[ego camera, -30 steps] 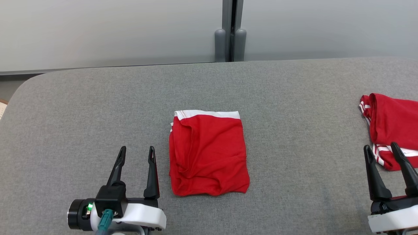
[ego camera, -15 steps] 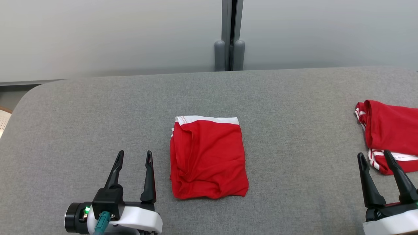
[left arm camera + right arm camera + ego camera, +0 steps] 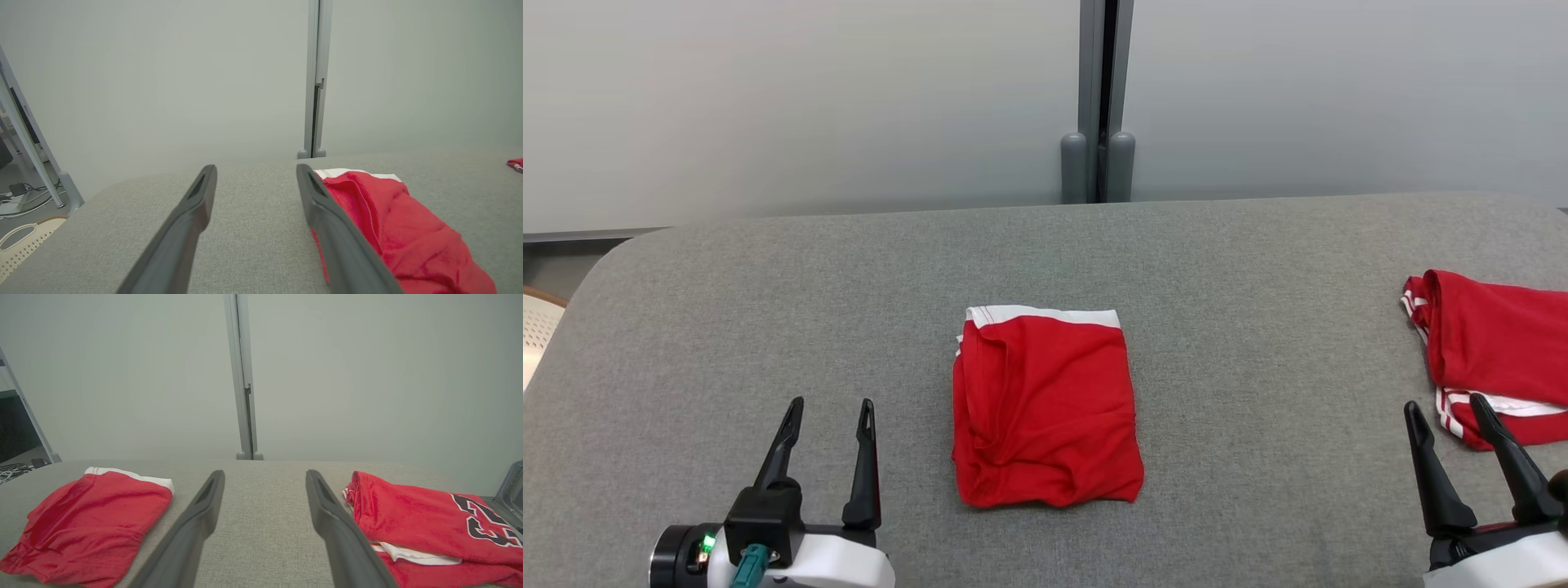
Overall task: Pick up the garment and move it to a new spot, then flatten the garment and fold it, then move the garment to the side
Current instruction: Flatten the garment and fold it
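Garment (image 3: 1045, 408): red, folded, flat at centre of surface (image 3: 1258, 269). Judged soft, light, limp; best gripped at its white-banded hem corners. Left pincer (image 3: 832, 402), surface's near left: spread, empty. Right pincer (image 3: 1441, 402), near right: likewise.

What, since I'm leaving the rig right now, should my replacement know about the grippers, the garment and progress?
Left gripper: open, empty, left of the folded red fabric garment with white waistband, apart from it.
Right gripper: open, empty, beside a second red garment with white stripes at the right of the grey cloth table.
Done: the garment lies folded mid-table.
Remaining: move it aside.
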